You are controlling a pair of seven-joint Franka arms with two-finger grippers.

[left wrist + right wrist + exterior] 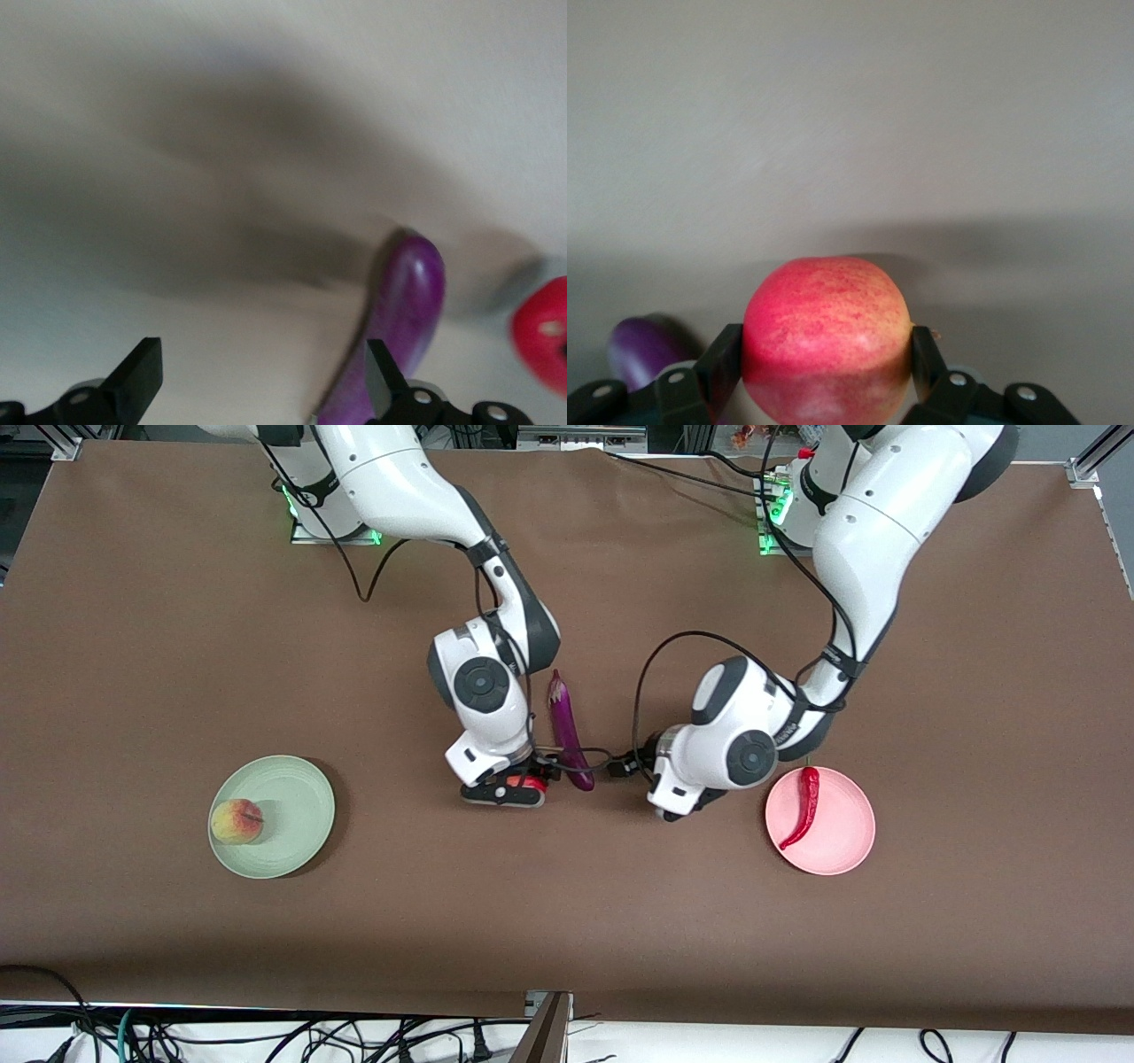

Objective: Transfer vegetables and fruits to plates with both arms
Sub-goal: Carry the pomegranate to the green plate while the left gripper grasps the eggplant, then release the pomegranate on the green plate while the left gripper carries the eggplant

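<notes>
The peach (pixel 236 821) was seen on the mint green plate (pixel 297 790) and the chili pepper (pixel 804 806) on the pink plate (pixel 842 837), nearest the front camera on the brown tabletop (pixel 567 921). Farther back, beside the eggplant (pixel 568 731), the red fruit (pixel 826 335) was clenched in the right pincer (pixel 824 359), mostly hidden by it in the front view. The left pincer (pixel 264 376) was held released at the eggplant's near tip, one finger (pixel 383 379) beside the eggplant. Contact could not be told.
</notes>
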